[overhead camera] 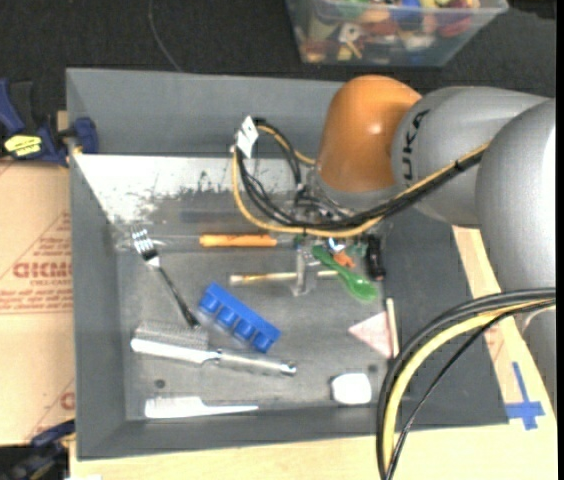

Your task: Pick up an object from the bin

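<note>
End effector [304, 271] pointing down over tan stick [252, 279], arm [482, 158] entering from right.

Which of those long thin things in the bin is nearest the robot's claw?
The pale tan stick in the middle: its right end lies at the gripper. The orange stick lies behind it, the fork farther left.

One camera looks down on the grey bin [97, 298] from above and a little to one side, so its far wall shows broad. It stands fairly near. The arm [482, 158] enters from the right, apparently covering the bin's right wall.
</note>
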You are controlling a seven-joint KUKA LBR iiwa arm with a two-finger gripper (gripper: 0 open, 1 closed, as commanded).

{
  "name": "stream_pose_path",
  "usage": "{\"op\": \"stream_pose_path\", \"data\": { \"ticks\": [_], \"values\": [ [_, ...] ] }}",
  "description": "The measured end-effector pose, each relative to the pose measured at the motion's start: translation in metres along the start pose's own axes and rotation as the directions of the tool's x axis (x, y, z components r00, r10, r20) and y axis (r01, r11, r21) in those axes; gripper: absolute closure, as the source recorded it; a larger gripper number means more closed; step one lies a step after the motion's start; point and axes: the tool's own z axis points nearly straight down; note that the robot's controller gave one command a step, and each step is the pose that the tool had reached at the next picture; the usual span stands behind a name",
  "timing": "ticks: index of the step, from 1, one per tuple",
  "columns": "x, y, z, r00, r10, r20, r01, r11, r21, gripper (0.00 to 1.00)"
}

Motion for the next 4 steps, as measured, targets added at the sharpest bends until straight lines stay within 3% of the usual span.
{"op": "stream_pose_path", "data": {
  "ticks": [1,2,4],
  "values": [
    [0.009,-0.067,0.028,0.999,-0.045,0.021,0.045,0.999,0.011,0.0],
    [0.007,-0.043,0.029,0.969,-0.248,0.013,0.248,0.969,0.008,1.0],
    [0.006,-0.044,0.02,0.969,-0.246,0.019,0.245,0.969,0.01,1.0]
  ]
}}
